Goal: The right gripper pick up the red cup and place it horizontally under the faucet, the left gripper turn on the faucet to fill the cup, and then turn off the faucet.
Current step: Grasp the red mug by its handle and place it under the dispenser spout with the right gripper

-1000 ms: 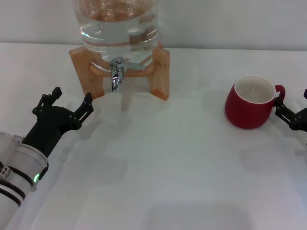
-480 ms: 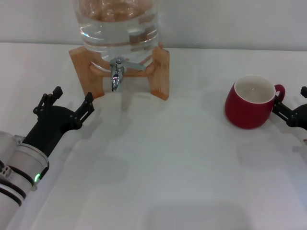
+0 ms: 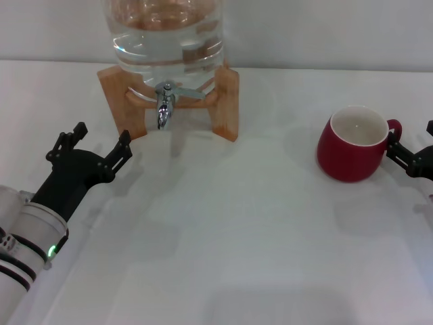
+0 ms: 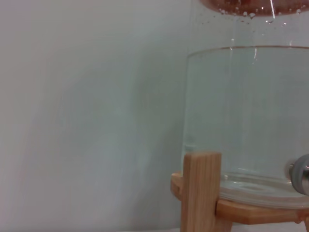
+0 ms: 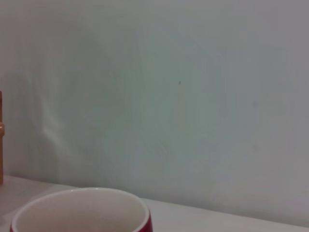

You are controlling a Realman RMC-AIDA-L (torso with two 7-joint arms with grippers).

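White tabletop [image 3: 257, 237] fills the scene, with a pale wall behind it. At the far side, left of centre, a clear water jar [image 3: 168, 40] sits on a wooden stand [image 3: 230, 101]. The faucet [image 3: 164, 101] is fitted low on the jar's front, its spout pointing down and its lever handle reaching off to the right. In the left wrist view the jar [image 4: 246, 116] and one leg of the stand [image 4: 200, 188] show against the wall, with a bit of chrome at the picture's edge.

The red cup [image 3: 355, 145] stands upright on the right side of the tabletop, well apart from the faucet, its cream inside showing and its handle turned to the right. In the right wrist view the cup's rim [image 5: 79, 210] shows close by.

The right claw [image 3: 414, 157] is at the right edge, just beside the cup's handle; one finger reaches to the handle, but the claw is released.

The left claw [image 3: 95, 149] hovers over the tabletop on the left, near the stand, released, fingers spread apart and holding nothing.
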